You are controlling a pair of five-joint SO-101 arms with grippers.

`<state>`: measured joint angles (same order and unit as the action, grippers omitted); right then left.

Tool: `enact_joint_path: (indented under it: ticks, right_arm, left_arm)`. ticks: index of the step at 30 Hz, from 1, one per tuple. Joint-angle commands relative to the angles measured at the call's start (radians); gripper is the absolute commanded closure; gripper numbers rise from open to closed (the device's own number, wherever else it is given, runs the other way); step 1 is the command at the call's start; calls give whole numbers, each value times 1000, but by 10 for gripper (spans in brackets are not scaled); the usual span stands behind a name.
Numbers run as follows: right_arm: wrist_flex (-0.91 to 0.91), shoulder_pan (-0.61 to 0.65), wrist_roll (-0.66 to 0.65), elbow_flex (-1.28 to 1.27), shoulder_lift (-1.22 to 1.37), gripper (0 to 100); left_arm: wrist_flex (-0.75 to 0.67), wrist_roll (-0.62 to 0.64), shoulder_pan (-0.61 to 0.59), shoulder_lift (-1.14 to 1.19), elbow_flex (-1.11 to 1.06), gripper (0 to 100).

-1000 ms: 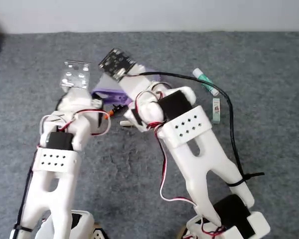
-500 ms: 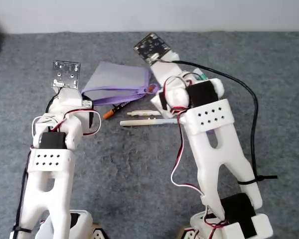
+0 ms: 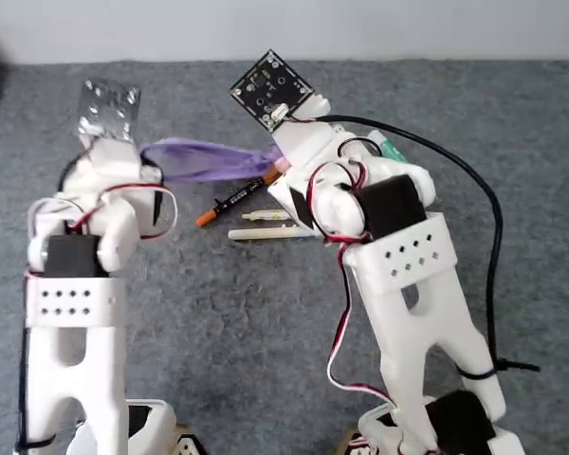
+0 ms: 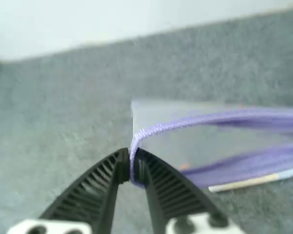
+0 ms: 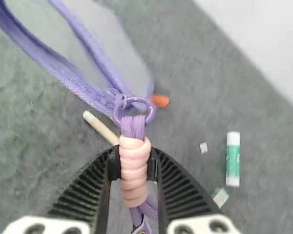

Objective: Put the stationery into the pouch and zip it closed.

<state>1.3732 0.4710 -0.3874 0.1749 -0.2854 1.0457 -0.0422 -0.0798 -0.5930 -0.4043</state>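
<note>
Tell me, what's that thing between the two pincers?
The purple pouch, as the high view shows, stretched taut above the carpet. The left pincer pinches one end of it, and the right pincer grips the pink pull on its zip.

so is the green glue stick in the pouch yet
No, the glue stick lies on the carpet, apart from the pouch.

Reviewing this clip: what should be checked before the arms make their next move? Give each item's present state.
1. Left gripper clamped on the pouch edge: ok.
2. Right gripper clamped on the pink zip pull: ok.
3. Pouch stretched between both grippers: ok.
4. Marker inside the pouch: not ok, it lies on the table.
5. Glue stick inside the pouch: not ok, on the table.
6. Pouch empty: cannot tell.
</note>
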Motion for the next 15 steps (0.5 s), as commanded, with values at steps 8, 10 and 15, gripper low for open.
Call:
enact_joint_path:
  ticks: [8,10,15]
  right_arm:
    - [19,54,-9,167,-59,991]
    - [65,94,-9,175,-67,991]
    - [150,148,-2,181,-99,991]
  left_arm:
    - [387,-167,-8,-9,329,990]
    - [460,-189,-9,-9,354,990]
    - [603,-192,-66,-9,435,990]
